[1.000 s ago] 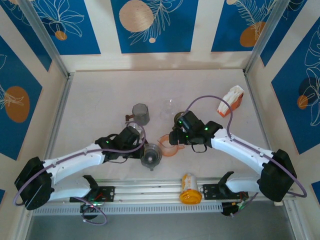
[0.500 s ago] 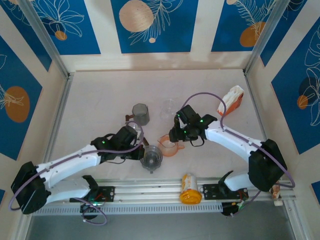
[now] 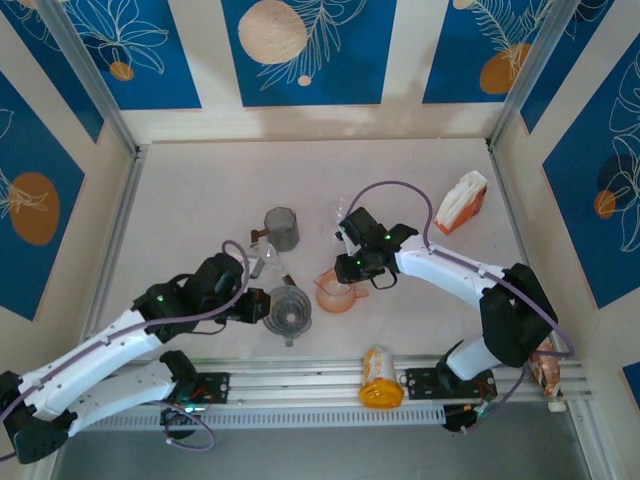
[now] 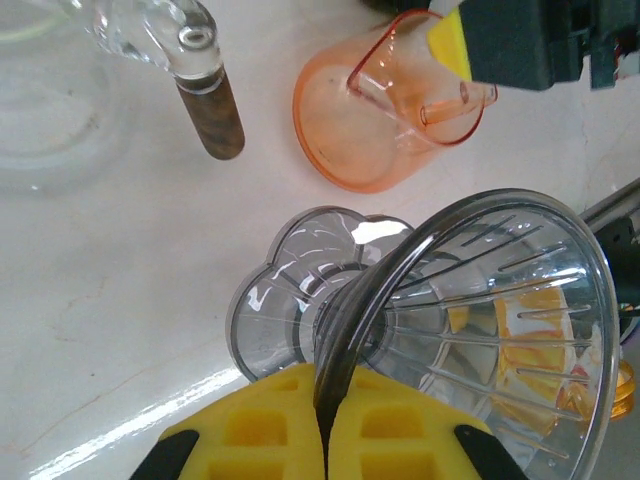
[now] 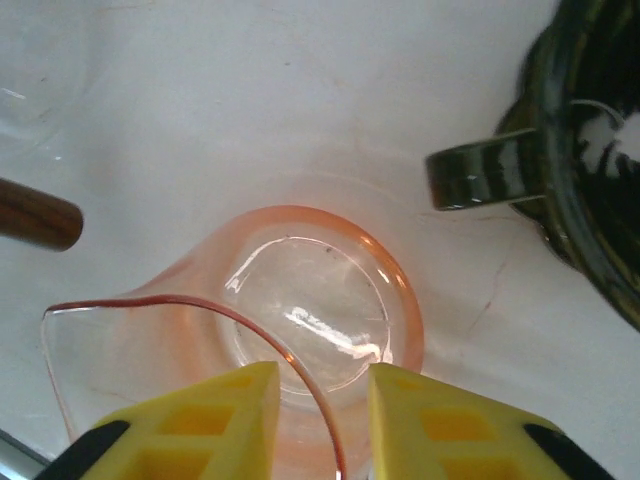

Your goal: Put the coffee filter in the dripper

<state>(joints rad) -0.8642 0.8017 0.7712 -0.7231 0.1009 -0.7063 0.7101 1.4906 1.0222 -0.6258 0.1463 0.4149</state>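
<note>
Clear, ribbed, cone-shaped dripper (image 4: 500, 300)

2 white arms (image 3: 100, 345), purple cables (image 3: 395, 184), yellow fingers (image 4: 250, 428).

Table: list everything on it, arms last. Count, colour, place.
clear dripper: 1, clear, near centre, held
orange cup: 1, translucent orange, right of dripper
mug: 1, grey, behind dripper
glass server: 1, clear with brown handle, between mug and dripper
clear glass: 1, clear, mid-table
filter pack: 1, orange-white, far right
yellow container: 1, yellow, near rail
left gripper: 1, fingers pinch dripper rim
right gripper: 1, fingers astride cup wall
</note>
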